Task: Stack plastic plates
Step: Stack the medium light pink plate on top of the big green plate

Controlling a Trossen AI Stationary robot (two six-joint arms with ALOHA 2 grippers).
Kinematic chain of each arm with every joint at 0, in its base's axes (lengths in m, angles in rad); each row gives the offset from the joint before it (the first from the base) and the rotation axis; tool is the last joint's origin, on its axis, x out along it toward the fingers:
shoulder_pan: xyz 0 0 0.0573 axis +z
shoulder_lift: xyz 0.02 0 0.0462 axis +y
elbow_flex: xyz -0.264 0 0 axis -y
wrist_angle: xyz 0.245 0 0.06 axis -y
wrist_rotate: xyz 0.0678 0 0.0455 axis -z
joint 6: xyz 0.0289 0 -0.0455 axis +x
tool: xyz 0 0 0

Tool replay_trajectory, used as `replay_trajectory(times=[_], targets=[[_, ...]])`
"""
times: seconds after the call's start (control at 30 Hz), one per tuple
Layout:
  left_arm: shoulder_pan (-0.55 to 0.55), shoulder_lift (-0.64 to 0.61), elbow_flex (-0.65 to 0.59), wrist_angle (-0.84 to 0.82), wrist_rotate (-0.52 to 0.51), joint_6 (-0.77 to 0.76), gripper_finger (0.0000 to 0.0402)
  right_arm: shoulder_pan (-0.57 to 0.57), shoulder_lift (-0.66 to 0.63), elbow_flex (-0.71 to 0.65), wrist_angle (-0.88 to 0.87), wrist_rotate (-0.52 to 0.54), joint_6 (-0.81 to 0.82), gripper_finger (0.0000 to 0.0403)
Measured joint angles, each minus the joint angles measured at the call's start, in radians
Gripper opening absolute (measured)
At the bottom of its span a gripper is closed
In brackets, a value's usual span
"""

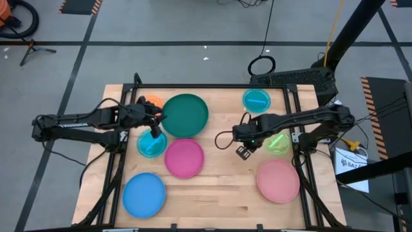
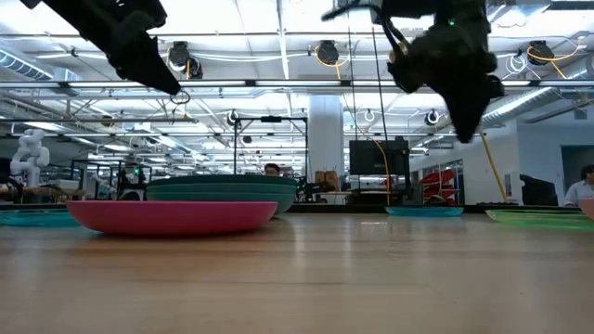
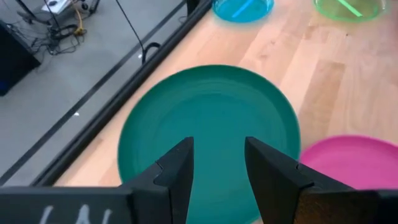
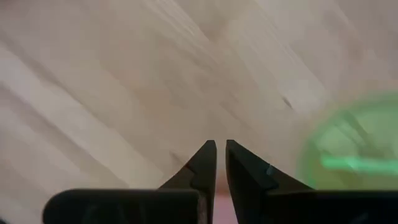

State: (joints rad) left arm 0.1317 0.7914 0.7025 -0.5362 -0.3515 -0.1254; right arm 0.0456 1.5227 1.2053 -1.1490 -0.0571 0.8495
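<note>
Plates lie scattered over the worktop (image 1: 212,193), only the large teal one visibly stacked on another, and your main risk is a shallow rim slipping out of a pinch or a neighbour getting nudged. Your left claw (image 3: 217,168), parted and empty, hovers over the near rim of the large teal plate (image 3: 211,118), close by the magenta plate (image 1: 184,158) and a small cyan plate (image 1: 152,144). Your right claw (image 4: 221,163), nearly closed on nothing, hangs beside the translucent lime plate (image 1: 278,142), with the pink plate (image 1: 278,180) nearer the front edge.
</note>
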Motion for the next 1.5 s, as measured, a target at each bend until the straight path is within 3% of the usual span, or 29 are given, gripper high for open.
replay_trajectory(times=[0.13,0.33,0.63,1.03,1.3,1.5], targets=[[-0.033,0.0,0.0,-0.003,0.0,-0.016,0.0149,0.003,0.013,0.0,-0.069,-0.03,-0.001,0.0029],[-0.064,0.0,0.0,-0.019,0.0,-0.021,0.0149,0.037,0.009,0.0,-0.064,-0.204,0.036,0.0029],[-0.067,0.0,0.0,-0.022,0.001,-0.031,0.0149,0.119,0.008,0.0,0.03,-0.183,0.119,0.0044],[-0.067,0.0,0.0,-0.022,0.001,-0.03,0.0149,0.269,0.019,0.0,0.093,-0.183,0.585,0.0148],[-0.067,0.0,0.0,-0.022,0.001,-0.027,0.0149,0.334,0.123,0.0,0.127,-0.238,0.736,0.0152],[-0.067,0.0,0.0,-0.022,0.0,-0.016,0.0149,0.351,0.22,-0.001,0.116,-0.278,0.714,0.0152]])
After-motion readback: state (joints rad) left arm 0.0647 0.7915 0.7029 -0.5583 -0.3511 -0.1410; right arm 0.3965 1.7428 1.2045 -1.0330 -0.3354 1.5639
